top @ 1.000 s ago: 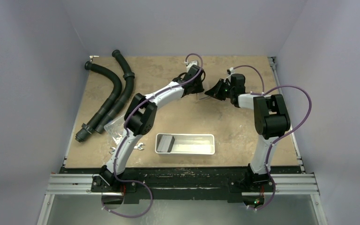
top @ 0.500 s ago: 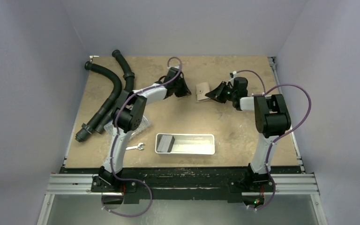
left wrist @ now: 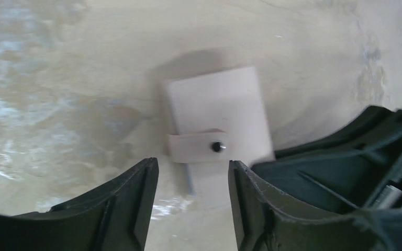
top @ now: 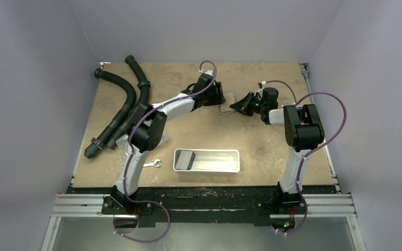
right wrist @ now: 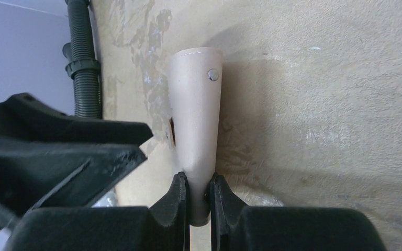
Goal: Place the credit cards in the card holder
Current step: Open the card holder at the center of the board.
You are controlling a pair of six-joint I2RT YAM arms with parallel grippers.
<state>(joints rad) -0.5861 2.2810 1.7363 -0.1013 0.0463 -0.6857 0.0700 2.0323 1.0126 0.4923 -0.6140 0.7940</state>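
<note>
far centre of desk point(top: 272, 151): card holder point(right wrist: 196, 115), strap across, clenched by right end effector point(right wrist: 200, 198); left end effector point(left wrist: 193, 178) released above. dark credit card point(top: 185, 160) in tray point(top: 209, 151), apparently yet to load.

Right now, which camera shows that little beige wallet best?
The left wrist view: the card holder shows face-on there, closed, with its strap and snap plain. The right wrist view shows it edge-on, pinched in the right tool. The top view shows only a small beige sliver.
</note>
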